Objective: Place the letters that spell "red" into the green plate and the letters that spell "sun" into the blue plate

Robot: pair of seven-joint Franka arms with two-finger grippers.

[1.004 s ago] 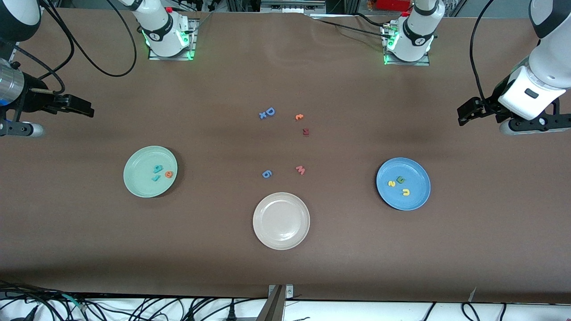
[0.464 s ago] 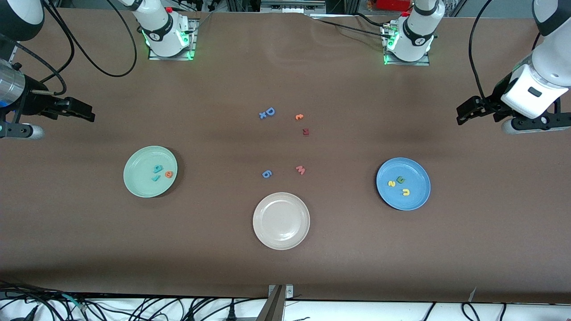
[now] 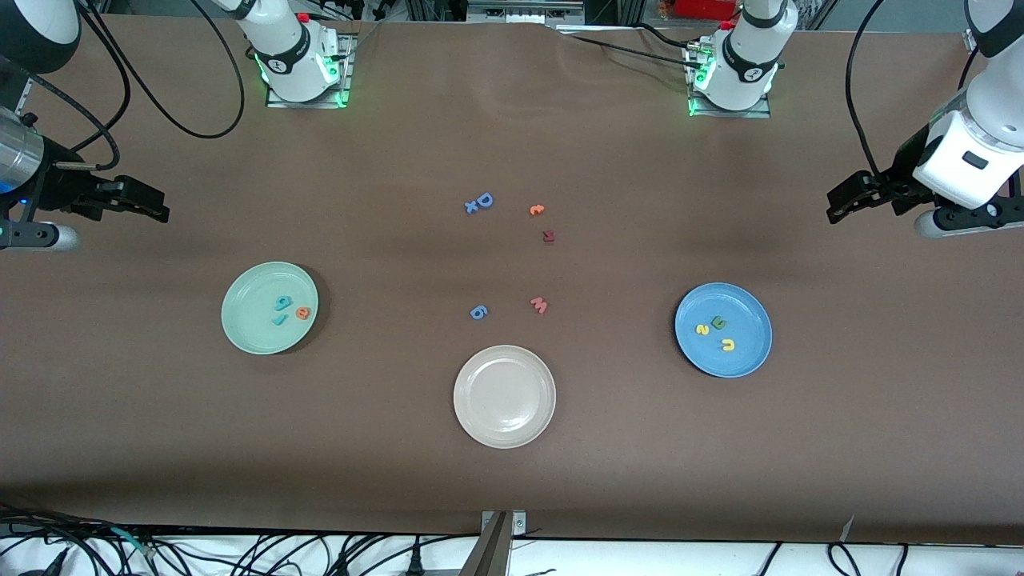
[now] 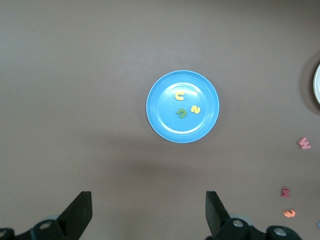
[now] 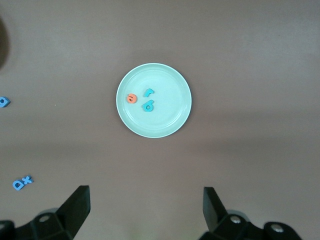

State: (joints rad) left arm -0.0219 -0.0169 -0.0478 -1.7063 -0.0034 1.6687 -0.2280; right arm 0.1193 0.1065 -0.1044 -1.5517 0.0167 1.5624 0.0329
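Note:
The green plate [image 3: 240, 320] holds a teal "d" [image 3: 282, 303], a thin teal "r" [image 3: 279, 319] and an orange "e" [image 3: 302, 313]. In the blue plate [image 3: 752, 320] lie a yellow "s" [image 3: 702, 329], a dark green "n" [image 3: 718, 322] and a yellow "u" [image 3: 728, 345]. My left gripper [image 3: 836, 206] hangs open and empty over bare table at the left arm's end. My right gripper [image 3: 152, 204] hangs open and empty at the right arm's end. The left wrist view shows the blue plate [image 4: 162, 122] past the left gripper [image 4: 148, 210]. The right wrist view shows the green plate [image 5: 170, 117] past the right gripper [image 5: 146, 207].
A beige plate [image 3: 480, 416] stands empty nearest the front camera. Loose letters lie mid-table: a blue "D" with an "x" [image 3: 480, 202], an orange piece [image 3: 536, 210], a dark red "R" [image 3: 548, 236], a pink "w" [image 3: 539, 305], a blue "6" [image 3: 478, 312].
The left arm's hand has barely moved. The right arm has barely shifted. No letter or plate has moved.

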